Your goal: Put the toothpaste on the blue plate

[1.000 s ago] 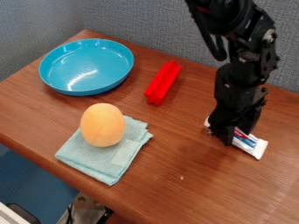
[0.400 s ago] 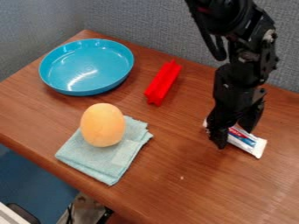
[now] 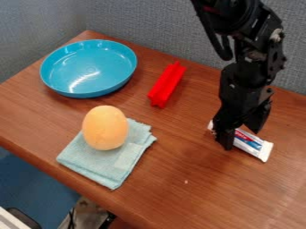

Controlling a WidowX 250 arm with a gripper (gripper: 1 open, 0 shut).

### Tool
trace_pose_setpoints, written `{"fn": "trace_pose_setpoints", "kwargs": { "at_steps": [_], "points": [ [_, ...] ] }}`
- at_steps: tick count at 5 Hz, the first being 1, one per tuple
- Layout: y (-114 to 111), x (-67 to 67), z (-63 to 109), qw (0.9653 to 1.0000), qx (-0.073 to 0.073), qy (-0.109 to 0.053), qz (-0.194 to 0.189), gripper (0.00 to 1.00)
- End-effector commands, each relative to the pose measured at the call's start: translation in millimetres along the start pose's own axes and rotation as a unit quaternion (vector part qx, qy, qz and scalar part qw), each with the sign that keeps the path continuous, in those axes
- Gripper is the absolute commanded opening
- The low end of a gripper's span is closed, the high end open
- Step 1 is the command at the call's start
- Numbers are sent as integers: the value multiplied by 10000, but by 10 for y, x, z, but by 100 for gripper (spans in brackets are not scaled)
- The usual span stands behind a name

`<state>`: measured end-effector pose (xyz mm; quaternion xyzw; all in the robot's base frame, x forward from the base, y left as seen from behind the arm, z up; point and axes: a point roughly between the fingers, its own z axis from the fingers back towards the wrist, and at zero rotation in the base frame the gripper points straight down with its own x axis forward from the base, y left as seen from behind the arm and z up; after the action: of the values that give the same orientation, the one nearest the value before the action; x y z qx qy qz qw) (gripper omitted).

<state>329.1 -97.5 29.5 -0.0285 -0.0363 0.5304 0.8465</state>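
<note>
The toothpaste (image 3: 252,143), a small white tube with red and blue print, lies flat on the wooden table (image 3: 191,170) at the right. My gripper (image 3: 237,132) points straight down over the tube's left end, its black fingers (image 3: 224,136) spread at table height on either side of it, open. The tube still rests on the wood. The blue plate (image 3: 88,70), a round turquoise dish with nothing in it, sits at the far left, well away from the gripper.
A red bar (image 3: 166,83) lies between the plate and the arm. An orange egg-shaped object (image 3: 104,127) rests on a pale teal folded cloth (image 3: 111,152) at the front left. The table's far edge runs well behind the toothpaste.
The gripper dipped a little beside the tube and has come back up slightly. The toothpaste lies where it was.
</note>
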Motion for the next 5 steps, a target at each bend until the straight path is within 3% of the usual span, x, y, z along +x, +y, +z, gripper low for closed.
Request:
{"fn": "trace_pose_setpoints", "kwargs": {
  "at_steps": [1,2,3,4,5],
  "points": [
    [-106,-37,134,9996,-236,-68,-119,100],
    [-105,-64,141,9995,-253,-75,-149,100],
    [-101,-72,126,9995,-253,-110,-158,0],
    [-92,-73,119,9995,-231,-147,-170,100],
    [-84,-68,104,9995,-194,-187,-187,100]
  ]
}}
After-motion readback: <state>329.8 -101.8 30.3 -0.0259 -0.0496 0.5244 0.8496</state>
